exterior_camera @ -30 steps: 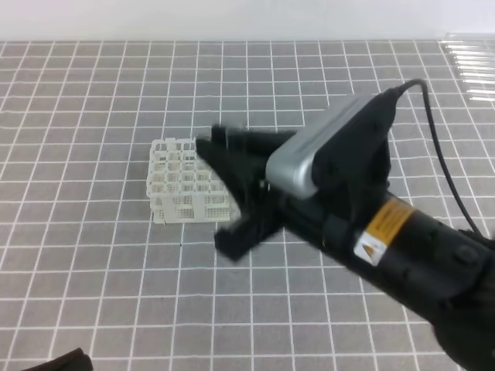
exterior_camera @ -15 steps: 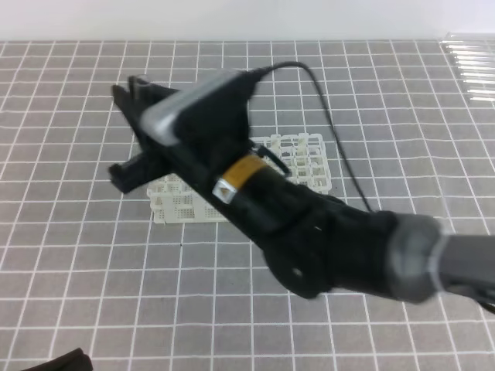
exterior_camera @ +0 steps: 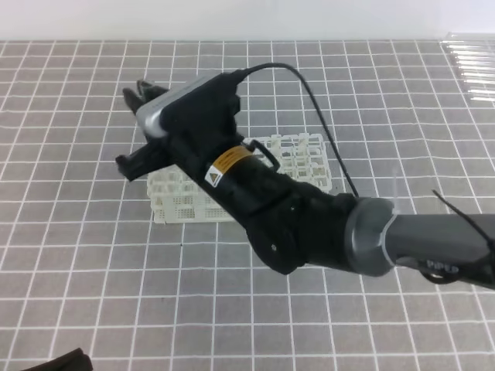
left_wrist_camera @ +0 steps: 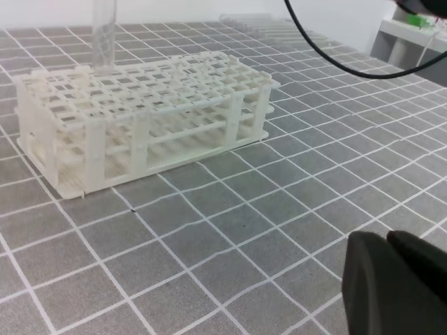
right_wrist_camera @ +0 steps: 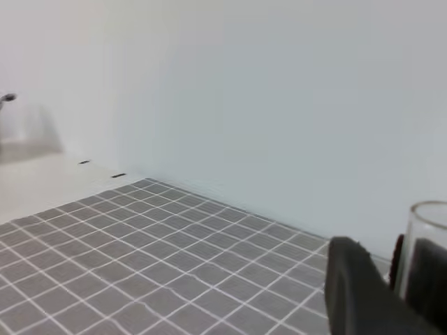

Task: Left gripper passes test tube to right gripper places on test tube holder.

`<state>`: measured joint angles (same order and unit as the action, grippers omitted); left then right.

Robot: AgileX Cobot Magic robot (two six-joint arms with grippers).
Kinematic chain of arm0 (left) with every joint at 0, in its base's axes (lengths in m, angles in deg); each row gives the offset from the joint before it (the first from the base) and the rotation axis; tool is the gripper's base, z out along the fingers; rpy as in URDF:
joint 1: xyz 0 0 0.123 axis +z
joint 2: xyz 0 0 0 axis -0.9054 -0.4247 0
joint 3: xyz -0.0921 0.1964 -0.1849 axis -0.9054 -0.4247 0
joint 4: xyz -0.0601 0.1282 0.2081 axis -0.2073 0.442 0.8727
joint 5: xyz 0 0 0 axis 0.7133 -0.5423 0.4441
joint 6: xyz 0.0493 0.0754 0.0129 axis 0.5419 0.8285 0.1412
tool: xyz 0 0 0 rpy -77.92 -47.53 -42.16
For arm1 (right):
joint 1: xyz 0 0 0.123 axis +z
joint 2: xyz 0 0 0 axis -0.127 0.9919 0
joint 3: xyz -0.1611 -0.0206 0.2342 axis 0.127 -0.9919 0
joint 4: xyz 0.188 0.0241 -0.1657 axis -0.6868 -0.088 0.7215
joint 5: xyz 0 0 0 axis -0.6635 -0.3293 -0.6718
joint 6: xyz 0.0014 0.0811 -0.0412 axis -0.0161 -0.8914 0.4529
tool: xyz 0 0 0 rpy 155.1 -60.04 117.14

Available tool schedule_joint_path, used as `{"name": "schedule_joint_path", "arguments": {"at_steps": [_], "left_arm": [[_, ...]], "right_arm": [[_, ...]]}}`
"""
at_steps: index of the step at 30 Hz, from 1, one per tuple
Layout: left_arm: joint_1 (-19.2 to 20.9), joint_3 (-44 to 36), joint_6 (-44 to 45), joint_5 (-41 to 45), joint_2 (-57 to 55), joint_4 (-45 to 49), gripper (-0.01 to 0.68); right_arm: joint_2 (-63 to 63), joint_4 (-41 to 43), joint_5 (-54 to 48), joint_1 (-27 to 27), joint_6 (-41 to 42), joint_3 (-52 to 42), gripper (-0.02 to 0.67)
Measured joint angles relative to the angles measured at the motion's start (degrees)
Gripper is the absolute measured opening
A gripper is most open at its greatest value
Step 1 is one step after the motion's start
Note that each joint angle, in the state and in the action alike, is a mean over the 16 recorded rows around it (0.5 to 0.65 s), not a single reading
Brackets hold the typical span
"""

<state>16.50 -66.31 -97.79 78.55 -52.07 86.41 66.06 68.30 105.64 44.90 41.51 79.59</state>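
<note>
High view looks down from above; left wrist sits low, near the shared white plastic grid rack (exterior_camera: 186, 193) (left_wrist_camera: 140, 112); right wrist faces the wall

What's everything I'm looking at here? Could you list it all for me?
test tube holder: one, white, on the mat near its middle
test tube: one, clear, upright, its lower end at the far long edge of the holder's top
spare tubes: a row too blurred to count, clear, lying side by side at the mat's far right edge
mat: one, grey with white grid lines, under everything
cable: one, black, arching over the holder to the right arm
right gripper: one, black jaws with a silver casing, over the holder's left end, the tube's rim beside its jaws
left gripper: one, black jaws together, nothing in them, low near the mat's front edge
</note>
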Motion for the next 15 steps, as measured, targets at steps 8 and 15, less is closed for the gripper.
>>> {"name": "schedule_joint_path", "arguments": {"at_steps": [8,15], "left_arm": [[0.01,0.0,-0.03,0.0,-0.03,0.02,0.0],[0.02,-0.1,-0.05,-0.12,-0.09,0.12,0.0]], "right_arm": [[1.28,-0.26,0.68,-0.88,-1.26,0.16,0.008],[2.33,0.57,1.74,-0.89,-2.45,0.43,0.008]]}}
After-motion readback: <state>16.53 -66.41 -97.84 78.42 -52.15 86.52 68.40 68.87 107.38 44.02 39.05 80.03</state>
